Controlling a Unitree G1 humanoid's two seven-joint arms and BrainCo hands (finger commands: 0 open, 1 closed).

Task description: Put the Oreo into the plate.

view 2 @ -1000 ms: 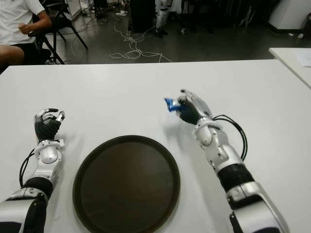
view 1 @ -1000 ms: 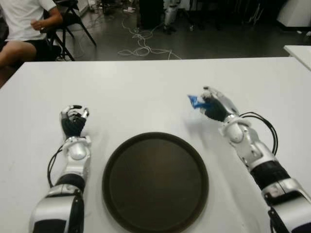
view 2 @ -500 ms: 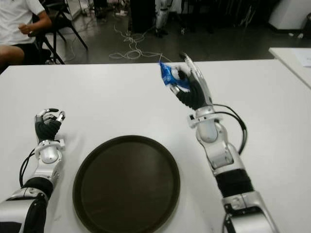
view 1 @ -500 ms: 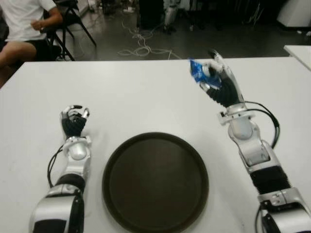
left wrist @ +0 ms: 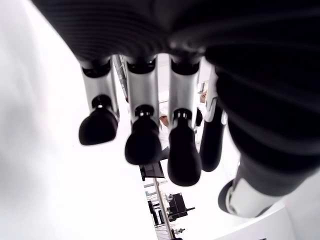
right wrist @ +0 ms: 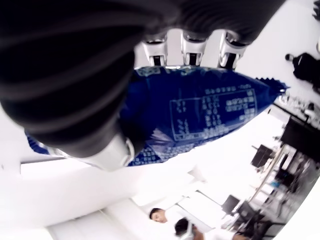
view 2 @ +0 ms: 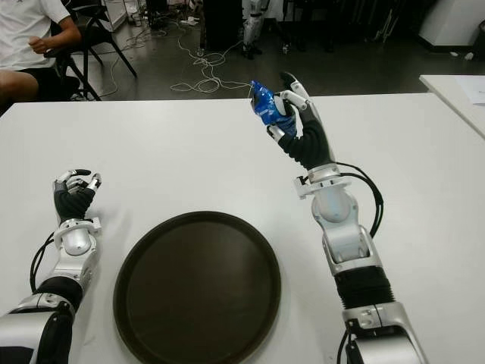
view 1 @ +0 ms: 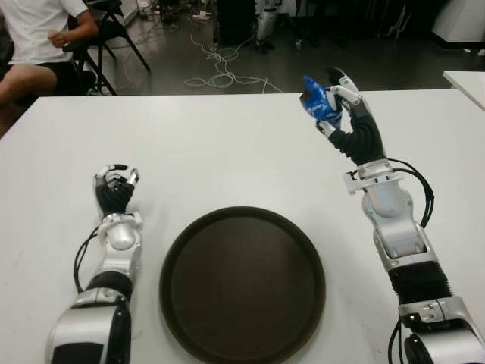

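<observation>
My right hand (view 1: pixel 333 102) is raised high above the white table (view 1: pixel 227 144), its forearm upright, fingers shut on a blue Oreo packet (view 1: pixel 314 98). The right wrist view shows the blue packet (right wrist: pixel 200 115) pressed between thumb and fingers. The dark round plate (view 1: pixel 242 284) lies at the near middle of the table, below and left of that hand, with nothing in it. My left hand (view 1: pixel 114 186) shows left of the plate, its fingers (left wrist: pixel 142 140) curled and holding nothing.
A seated person (view 1: pixel 38 38) and black chairs (view 1: pixel 114 23) are beyond the table's far left corner. Cables (view 1: pixel 220 72) lie on the floor behind. Another white table's corner (view 1: pixel 466 80) shows at the far right.
My right hand has lifted the Oreo packet from near the table to well above it, the forearm swinging upright. The left hand and the plate have not moved.
</observation>
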